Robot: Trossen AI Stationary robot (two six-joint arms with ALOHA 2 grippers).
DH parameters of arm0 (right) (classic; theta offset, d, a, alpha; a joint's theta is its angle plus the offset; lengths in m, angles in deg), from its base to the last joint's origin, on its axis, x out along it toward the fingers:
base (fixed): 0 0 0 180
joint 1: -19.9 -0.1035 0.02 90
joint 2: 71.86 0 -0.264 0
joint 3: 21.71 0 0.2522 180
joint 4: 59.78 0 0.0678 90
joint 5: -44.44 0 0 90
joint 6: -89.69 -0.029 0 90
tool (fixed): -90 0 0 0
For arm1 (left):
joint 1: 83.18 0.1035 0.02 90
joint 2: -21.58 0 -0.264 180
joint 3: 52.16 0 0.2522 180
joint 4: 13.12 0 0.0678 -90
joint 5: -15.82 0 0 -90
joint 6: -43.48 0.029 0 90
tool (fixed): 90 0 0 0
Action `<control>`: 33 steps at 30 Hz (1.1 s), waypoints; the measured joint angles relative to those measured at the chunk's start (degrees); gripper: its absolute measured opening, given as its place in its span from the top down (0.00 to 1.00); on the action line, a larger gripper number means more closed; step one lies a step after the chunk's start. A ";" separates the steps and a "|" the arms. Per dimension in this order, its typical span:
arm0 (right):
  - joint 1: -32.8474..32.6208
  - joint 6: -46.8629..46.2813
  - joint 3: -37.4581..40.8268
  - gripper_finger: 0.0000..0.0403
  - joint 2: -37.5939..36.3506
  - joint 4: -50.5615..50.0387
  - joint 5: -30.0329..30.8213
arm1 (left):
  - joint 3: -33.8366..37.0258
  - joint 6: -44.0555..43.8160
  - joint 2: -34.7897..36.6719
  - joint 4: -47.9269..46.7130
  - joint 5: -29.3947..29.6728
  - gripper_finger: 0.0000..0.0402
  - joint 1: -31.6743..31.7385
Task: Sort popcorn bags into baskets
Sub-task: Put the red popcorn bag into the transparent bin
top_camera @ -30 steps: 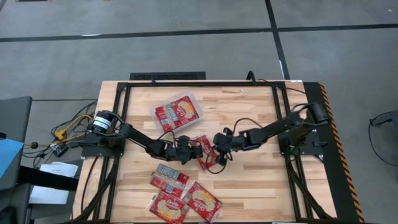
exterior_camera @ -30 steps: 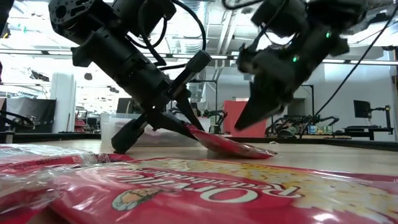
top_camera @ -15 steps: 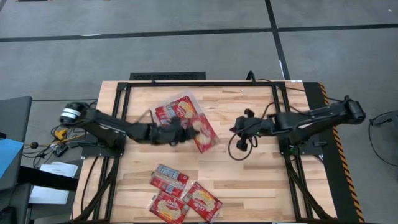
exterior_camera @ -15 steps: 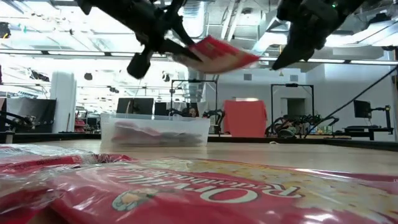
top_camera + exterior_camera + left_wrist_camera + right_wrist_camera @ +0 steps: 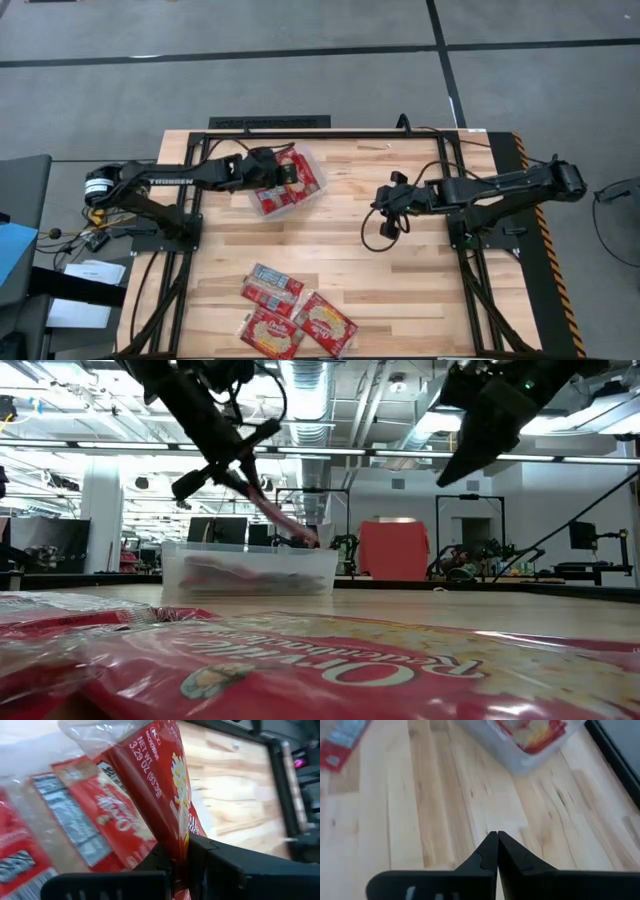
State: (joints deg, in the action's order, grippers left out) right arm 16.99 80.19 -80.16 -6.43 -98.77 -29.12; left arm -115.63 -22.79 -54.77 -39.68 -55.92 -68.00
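Wooden table (image 5: 400, 280), black frame (image 5: 270, 122), yellow cables (image 5: 105, 208), grey floor (image 5: 300, 60)

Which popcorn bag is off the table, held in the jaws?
The bag pinched by the left gripper above the clear tray; the rest lie flat.

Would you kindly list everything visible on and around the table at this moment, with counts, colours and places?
Table: one, pale wood, black frame, centre of the high view.
Tray: one, clear plastic, far left part of the table, red packets already inside.
Held popcorn bag: one, red, hanging tilted over the tray.
Loose popcorn bags: three, red, clustered at the near edge.
Cables: yellow and black, beside the table's left side.
Left gripper: dark, above the tray, clamped on the held popcorn bag.
Right gripper: dark, fingers together, raised over the bare middle of the table, holding nothing.
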 joint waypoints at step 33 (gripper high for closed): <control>-0.04 -2.16 -0.02 0.94 4.29 1.77 0.13 | -0.02 7.72 -13.78 8.29 -12.03 0.70 9.05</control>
State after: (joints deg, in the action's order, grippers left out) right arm 16.94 78.03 -80.18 -2.14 -96.99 -28.98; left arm -115.65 -15.07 -68.54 -31.39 -67.94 -58.95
